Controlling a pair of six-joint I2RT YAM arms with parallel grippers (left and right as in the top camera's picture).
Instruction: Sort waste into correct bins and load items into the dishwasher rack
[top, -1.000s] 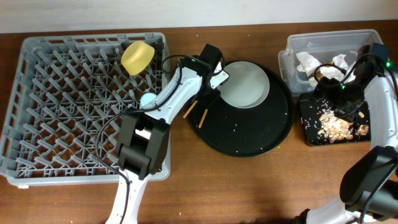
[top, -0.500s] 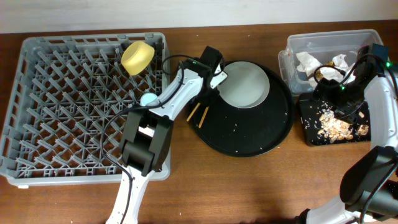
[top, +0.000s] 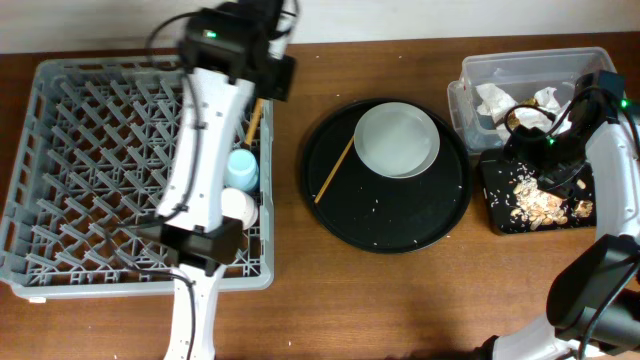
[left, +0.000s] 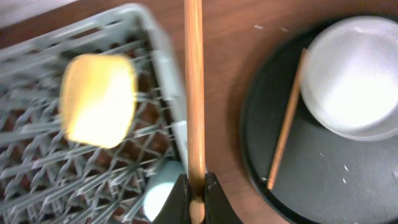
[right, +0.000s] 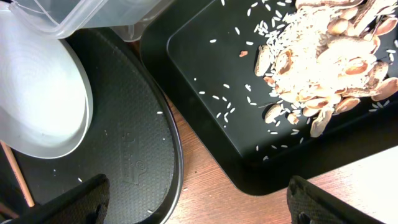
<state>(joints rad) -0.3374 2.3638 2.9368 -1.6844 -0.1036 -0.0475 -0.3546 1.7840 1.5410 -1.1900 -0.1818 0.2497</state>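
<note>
My left gripper (left: 196, 194) is shut on one wooden chopstick (left: 194, 93) and holds it over the right back edge of the grey dishwasher rack (top: 90, 170); the overhead view shows the gripper (top: 265, 88) and chopstick (top: 253, 120) there. The yellow bowl (left: 99, 99) and light blue cup (top: 243, 165) sit in the rack, with a pale cup (top: 238, 206) beside them. The second chopstick (top: 335, 170) lies by the grey-green plate (top: 397, 140). My right gripper (right: 199, 205) is open above the shallow black tray (right: 205, 93) of food scraps (right: 323, 68).
The plate and loose chopstick rest on a big round black tray (top: 400, 225). A clear tub (top: 470, 75) with white napkins (top: 492, 98) stands at the back right, just behind the shallow black tray (top: 492, 215). Rice grains are scattered on both trays.
My left arm has lifted one chopstick off the round tray and swung left and back over the rack's corner. The other chopstick has shifted on the tray. The right arm has not moved.
</note>
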